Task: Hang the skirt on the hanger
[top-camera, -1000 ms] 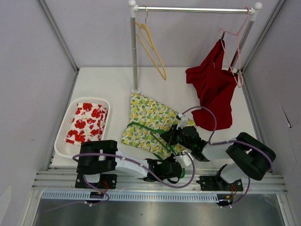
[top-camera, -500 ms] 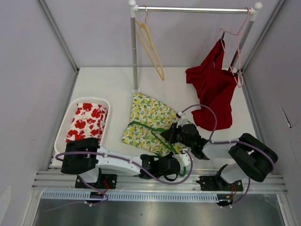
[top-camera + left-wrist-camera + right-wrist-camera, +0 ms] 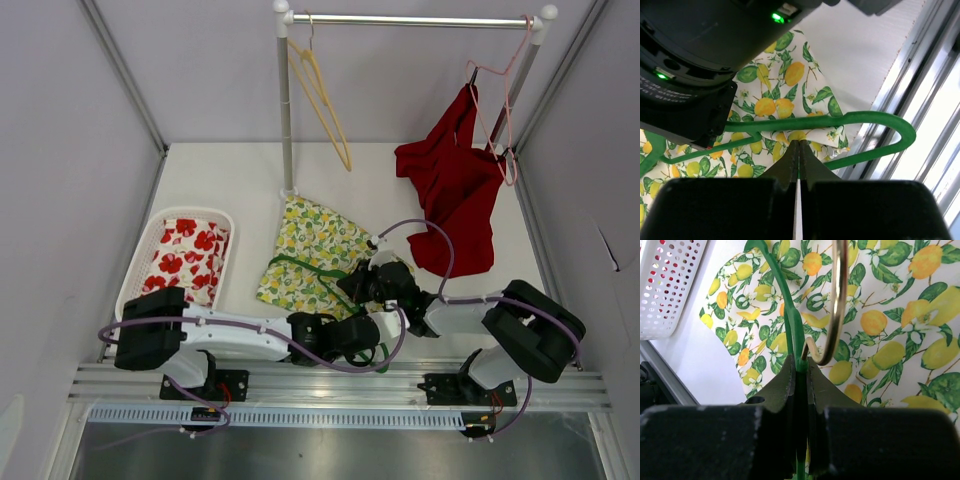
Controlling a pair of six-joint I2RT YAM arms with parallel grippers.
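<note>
So the lemon-print skirt (image 3: 315, 245) is lying flat on the table (image 3: 230, 180) right at the foot of the rack (image 3: 410, 20), just in front of its left post. The green hanger (image 3: 300, 268) is laid across the half farther from the rack.

Around it we've got a tan hanger (image 3: 325, 105) dangling from the rack's left end and a red garment (image 3: 455, 190) on a pink hanger (image 3: 505, 100) off its right end. A white basket (image 3: 140, 275) holding a red-flowered cloth (image 3: 185, 255) sits out left of the rack's left post. Both grippers crowd the skirt's corner farthest from the rack, hiding it from above.

The right gripper (image 3: 800, 370) is pinching the green hanger just below its gold hook (image 3: 837, 305). The left gripper (image 3: 799, 150) has its jaws pressed tight together, tips at the skirt's hem under the hanger bar. We can't tell if any cloth is caught.

The table's plain white, with grey walls on three sides and aluminium rails (image 3: 340, 385) along the edge opposite the rack.
</note>
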